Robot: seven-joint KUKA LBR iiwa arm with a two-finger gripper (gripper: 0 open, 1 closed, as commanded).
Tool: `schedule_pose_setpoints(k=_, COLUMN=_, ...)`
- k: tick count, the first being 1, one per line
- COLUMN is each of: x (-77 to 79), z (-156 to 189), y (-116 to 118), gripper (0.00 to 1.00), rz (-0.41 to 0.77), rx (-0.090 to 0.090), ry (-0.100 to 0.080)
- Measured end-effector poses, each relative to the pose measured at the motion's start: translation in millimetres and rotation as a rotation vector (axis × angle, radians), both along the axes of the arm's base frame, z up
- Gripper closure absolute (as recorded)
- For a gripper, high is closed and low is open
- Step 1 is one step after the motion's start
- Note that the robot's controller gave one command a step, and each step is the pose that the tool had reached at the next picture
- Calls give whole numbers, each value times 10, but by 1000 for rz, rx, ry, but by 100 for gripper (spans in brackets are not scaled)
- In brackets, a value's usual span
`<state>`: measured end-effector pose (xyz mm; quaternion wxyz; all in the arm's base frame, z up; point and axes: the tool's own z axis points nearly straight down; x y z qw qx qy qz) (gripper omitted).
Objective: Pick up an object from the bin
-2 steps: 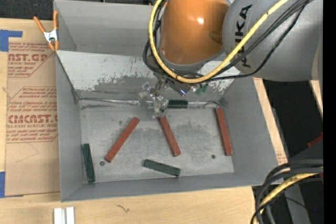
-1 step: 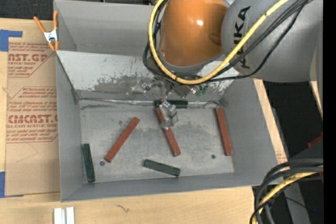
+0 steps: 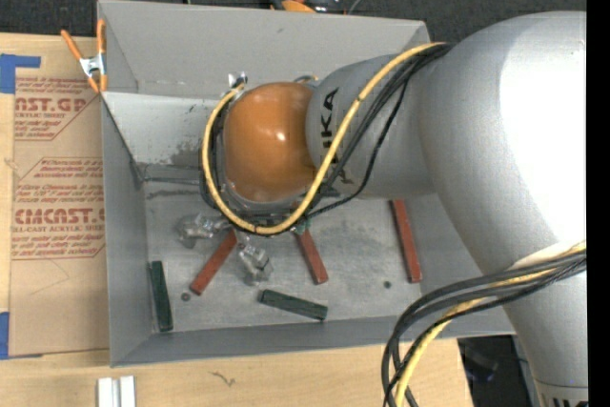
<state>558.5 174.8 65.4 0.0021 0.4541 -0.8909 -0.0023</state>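
One camera sat above the gripper point(image 3: 227, 246), looked down a little sideways, close over the bin point(image 3: 124, 205)

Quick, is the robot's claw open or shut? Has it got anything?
Gripper: open, its fingers apart on either side of a red-brown stick lying on the bin floor; nothing gripped yet.

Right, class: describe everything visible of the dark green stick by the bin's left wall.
The green stick is a short, straight, flat bar, dark green, matt, plastic-looking and whole. It lies flat on the floor of the bin, in the near left corner, running alongside the left wall. No other thing touches it; contact with the wall is unclear.
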Motion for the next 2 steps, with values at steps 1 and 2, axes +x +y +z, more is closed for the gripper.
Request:
schedule_pose_setpoints(k=1, x=25, z=46, y=-4, gripper=100, rz=-2, rx=1, ry=-6)
schedule_pose_setpoints(k=2, x=264, z=1377, y=-302, gripper=100, rz=-16, rx=1, ry=-17)
